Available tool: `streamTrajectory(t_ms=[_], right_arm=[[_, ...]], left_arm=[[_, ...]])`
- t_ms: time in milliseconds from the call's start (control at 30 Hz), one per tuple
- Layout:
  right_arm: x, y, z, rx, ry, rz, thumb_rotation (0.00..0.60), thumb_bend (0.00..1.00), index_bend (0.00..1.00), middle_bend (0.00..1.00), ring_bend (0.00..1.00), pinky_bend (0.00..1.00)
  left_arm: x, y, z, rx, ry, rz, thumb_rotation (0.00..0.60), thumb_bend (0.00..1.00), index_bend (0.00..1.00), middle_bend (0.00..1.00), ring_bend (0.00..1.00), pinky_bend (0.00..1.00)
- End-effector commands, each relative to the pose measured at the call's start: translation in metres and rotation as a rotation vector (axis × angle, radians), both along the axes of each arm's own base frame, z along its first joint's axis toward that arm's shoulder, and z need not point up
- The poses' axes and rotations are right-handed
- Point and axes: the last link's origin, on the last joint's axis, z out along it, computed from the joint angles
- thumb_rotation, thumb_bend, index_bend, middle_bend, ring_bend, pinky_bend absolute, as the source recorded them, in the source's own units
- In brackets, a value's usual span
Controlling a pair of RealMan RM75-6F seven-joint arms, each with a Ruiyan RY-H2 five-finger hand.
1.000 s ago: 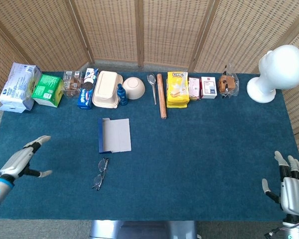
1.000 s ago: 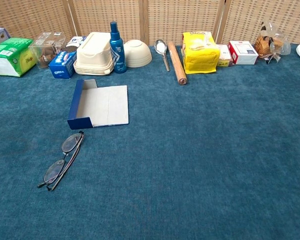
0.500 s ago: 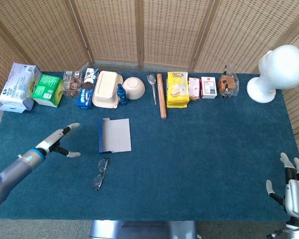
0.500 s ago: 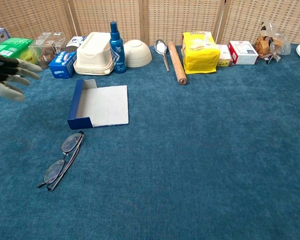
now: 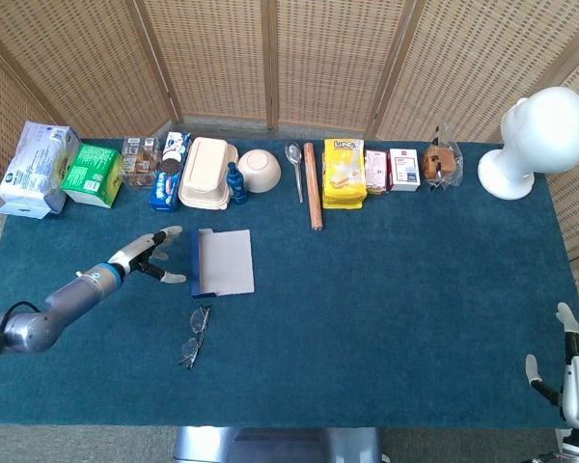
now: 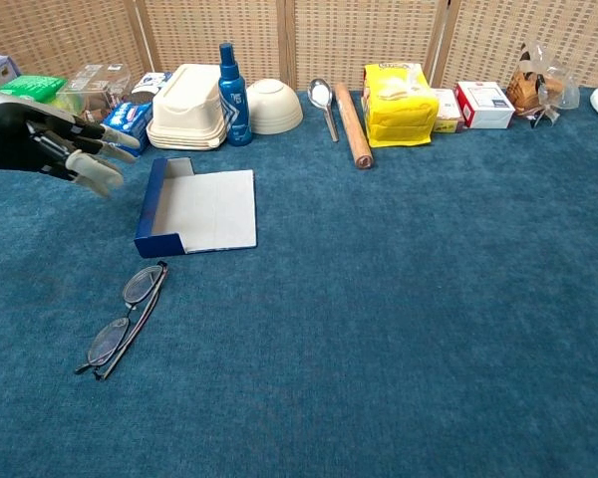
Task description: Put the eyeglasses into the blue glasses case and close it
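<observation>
1. Left robot hand point(image 5: 150, 257): fingers spread, holds nothing, just left of blue glasses case point(image 5: 222, 262), which lies open
2. Eyeglasses point(image 5: 194, 336): folded on tabletop point(image 5: 386, 289), nearer than case, apart from hand
3. Right robot hand point(image 5: 577, 378): spread, tabletop's far right edge

teal carpeted tabletop point(image 5: 396, 318) | back row, left to right: white-blue plastic pack point(image 5: 36, 169), green box point(image 5: 91, 174), cream clamshell container point(image 5: 206, 174), blue spray bottle point(image 6: 232, 82), cream bowl point(image 5: 259, 170), wooden rolling pin point(image 5: 313, 185), yellow snack bag point(image 5: 344, 173) | far right: white mannequin head point(image 5: 540, 137) | behind: wicker screen point(image 5: 270, 58)

Bright, even light; soft shadows; sharp, undistorted views.
</observation>
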Motion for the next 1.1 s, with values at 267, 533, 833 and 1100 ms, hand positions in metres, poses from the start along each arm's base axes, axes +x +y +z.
streamTrajectory(t_ms=[267, 533, 833, 1100], right_arm=[[-0.003, 0.004, 0.001, -0.009, -0.002, -0.014, 0.600, 0.39, 0.01, 0.19, 0.00, 0.05], [-0.005, 0.010, 0.005, -0.026, -0.004, -0.028, 0.600, 0.39, 0.01, 0.19, 0.00, 0.05], [-0.008, 0.019, 0.008, -0.046, -0.003, -0.044, 0.600, 0.39, 0.01, 0.19, 0.00, 0.05], [-0.009, 0.023, 0.011, -0.058, -0.002, -0.050, 0.600, 0.39, 0.01, 0.19, 0.00, 0.05]], left_arm=[[0.011, 0.015, -0.019, -0.011, 0.011, -0.019, 0.600, 0.14, 0.00, 0.04, 0.03, 0.17], [0.029, 0.026, -0.035, -0.015, 0.015, -0.055, 0.600, 0.14, 0.00, 0.04, 0.02, 0.16], [0.058, 0.033, -0.058, -0.017, -0.009, -0.104, 0.600, 0.14, 0.00, 0.04, 0.00, 0.15], [0.091, 0.034, -0.079, -0.025, -0.040, -0.166, 0.600, 0.14, 0.00, 0.05, 0.00, 0.15]])
